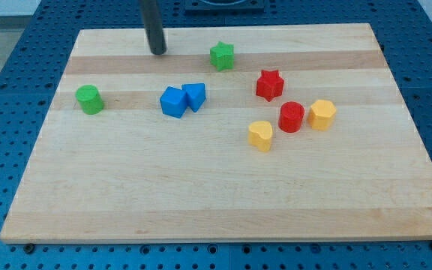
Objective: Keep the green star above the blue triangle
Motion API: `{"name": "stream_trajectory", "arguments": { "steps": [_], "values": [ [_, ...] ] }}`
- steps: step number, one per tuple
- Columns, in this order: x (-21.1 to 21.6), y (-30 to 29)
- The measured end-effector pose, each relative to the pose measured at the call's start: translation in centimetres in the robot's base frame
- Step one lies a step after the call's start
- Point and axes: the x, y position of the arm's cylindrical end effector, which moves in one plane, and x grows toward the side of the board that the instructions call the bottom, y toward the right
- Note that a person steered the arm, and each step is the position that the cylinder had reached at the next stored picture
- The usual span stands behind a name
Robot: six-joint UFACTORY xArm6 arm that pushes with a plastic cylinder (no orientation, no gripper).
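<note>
The green star (221, 55) lies near the view's top, right of centre-left. The blue triangle (195, 95) lies below and a little left of it, touching a blue cube (173, 102) on its left. My tip (157, 52) rests on the board near the top edge, left of the green star and above the blue blocks, touching none of them.
A green cylinder (90, 99) sits at the view's left. A red star (270, 85), a red cylinder (292, 116), a yellow hexagon (322, 114) and a yellow heart (260, 136) are grouped at the right. The wooden board (216, 202) lies on a blue pegboard table.
</note>
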Motion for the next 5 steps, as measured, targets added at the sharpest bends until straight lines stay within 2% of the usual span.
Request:
{"name": "stream_trajectory", "arguments": {
  "steps": [3, 5],
  "values": [
    [-1.9, 12.2],
    [1.6, 13.7]
  ]
}}
